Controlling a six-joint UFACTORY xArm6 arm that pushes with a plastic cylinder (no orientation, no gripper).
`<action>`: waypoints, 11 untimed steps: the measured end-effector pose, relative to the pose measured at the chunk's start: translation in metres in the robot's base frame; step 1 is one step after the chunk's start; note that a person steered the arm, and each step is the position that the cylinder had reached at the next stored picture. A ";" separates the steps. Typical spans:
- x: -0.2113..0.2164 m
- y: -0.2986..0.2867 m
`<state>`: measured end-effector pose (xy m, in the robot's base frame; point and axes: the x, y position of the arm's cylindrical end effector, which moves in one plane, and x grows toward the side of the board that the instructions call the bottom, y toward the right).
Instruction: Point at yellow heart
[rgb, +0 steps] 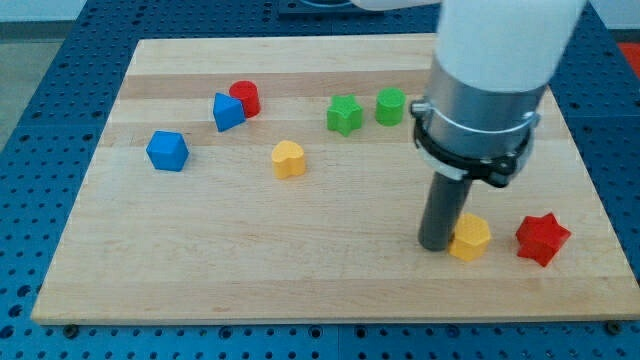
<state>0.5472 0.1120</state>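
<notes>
Yellow heart (288, 159) sits left of the board's (330, 270) middle, well apart from my tip (434, 245), which rests against a yellow hexagon (470, 238) near the view's bottom right. With no fingers, only a bare rod, pointing likely means sliding left toward the heart.

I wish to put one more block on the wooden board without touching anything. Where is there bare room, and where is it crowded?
Bare wood lies along the view's bottom left, below the blue block and the yellow heart block, left of my tip. It is crowded at the view's bottom right: my tip sits against the yellow hexagon block, beside the red star block. The upper row, red cylinder to green blocks, is also busy.
</notes>
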 end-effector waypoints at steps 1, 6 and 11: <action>0.000 0.017; -0.064 -0.228; -0.110 -0.193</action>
